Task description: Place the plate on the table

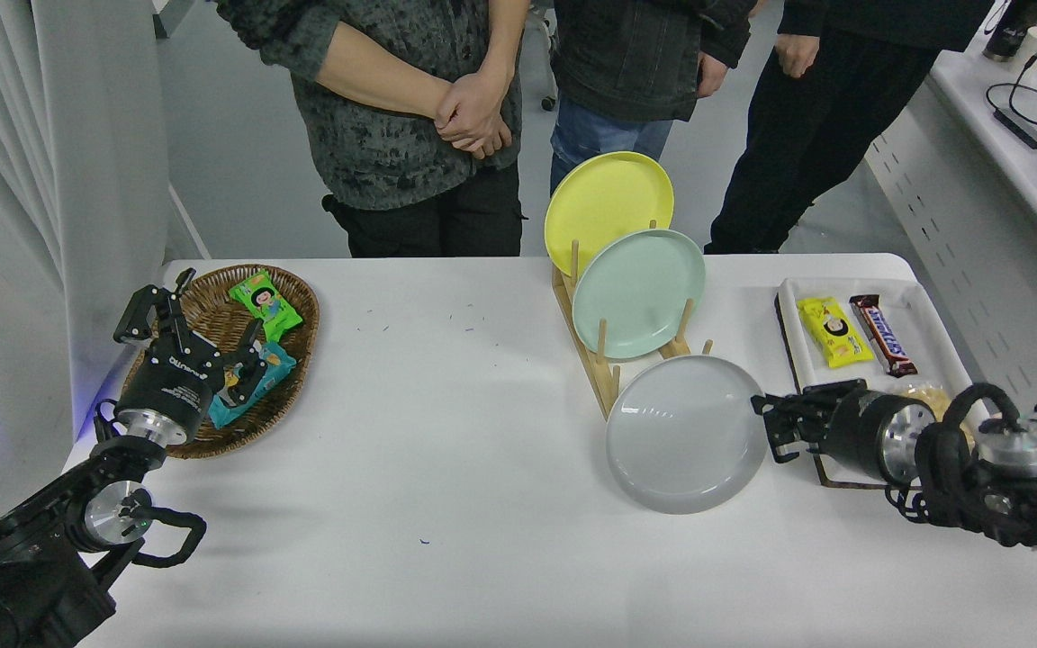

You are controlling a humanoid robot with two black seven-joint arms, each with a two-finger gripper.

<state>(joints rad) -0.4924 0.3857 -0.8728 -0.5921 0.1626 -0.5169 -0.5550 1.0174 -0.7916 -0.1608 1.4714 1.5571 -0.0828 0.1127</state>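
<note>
The light grey plate (685, 434) hangs tilted just above the white table (446, 468), in front of the wooden rack. My right gripper (766, 427) is shut on the plate's right rim and comes in from the lower right. My left gripper (185, 324) is parked at the lower left over the wicker basket, its fingers spread open and empty.
A wooden rack (613, 373) holds a yellow plate (607, 207) and a mint-green plate (637, 292). A white tray (933, 337) of snacks lies at the right. A wicker basket (289, 297) with snack packs stands at the left. Three people stand at the far side.
</note>
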